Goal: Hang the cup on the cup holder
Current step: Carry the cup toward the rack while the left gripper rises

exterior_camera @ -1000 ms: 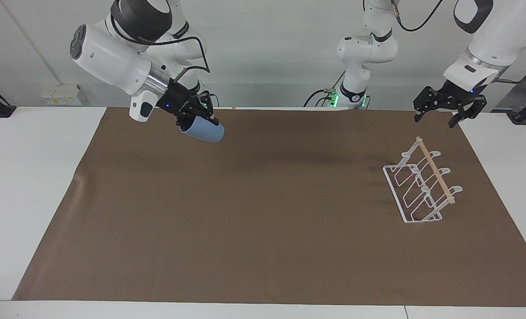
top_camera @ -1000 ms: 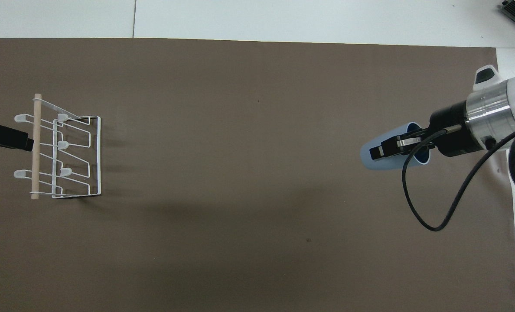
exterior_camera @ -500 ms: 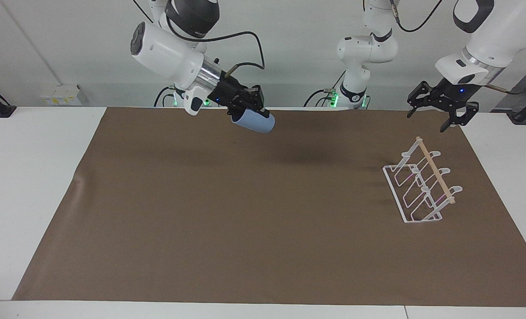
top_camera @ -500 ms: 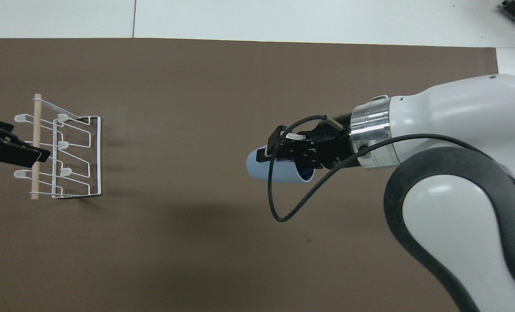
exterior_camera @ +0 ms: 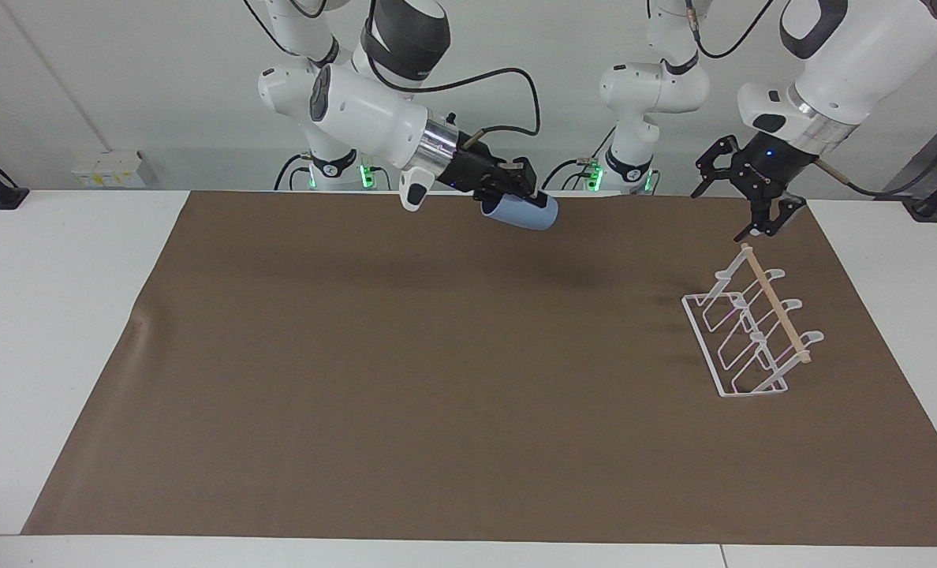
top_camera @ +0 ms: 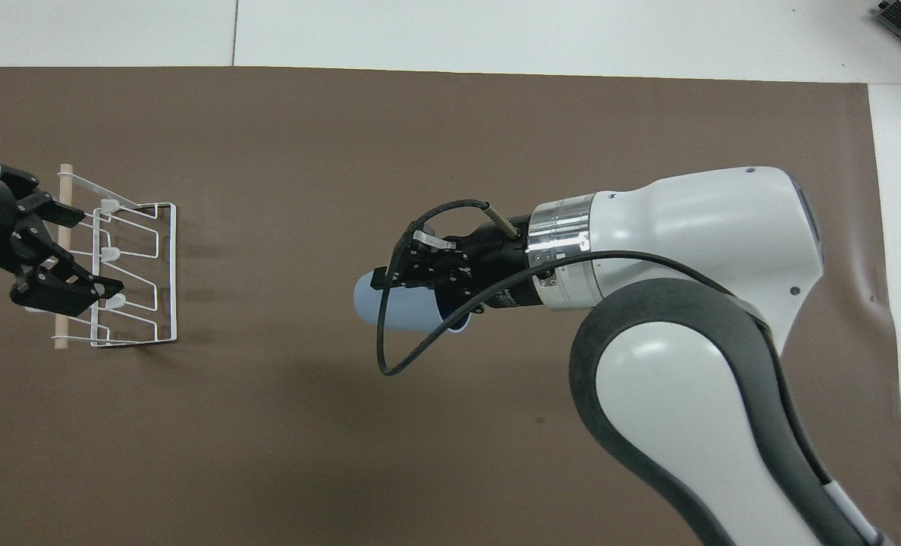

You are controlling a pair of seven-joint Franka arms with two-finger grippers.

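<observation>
The light blue cup [exterior_camera: 520,213] [top_camera: 393,305] hangs on its side in the air over the middle of the brown mat [exterior_camera: 437,379] [top_camera: 450,440], clamped at its rim by the right end effector [exterior_camera: 516,192] [top_camera: 420,267]. The white wire cup holder [exterior_camera: 748,327] [top_camera: 120,265] with its wooden dowel [exterior_camera: 776,304] [top_camera: 62,258] stands on the mat toward the left arm's end of the bench [exterior_camera: 58,315]. The left end effector [exterior_camera: 741,207] [top_camera: 60,258] hovers over the holder with its fingers spread wide, gripping nothing.
</observation>
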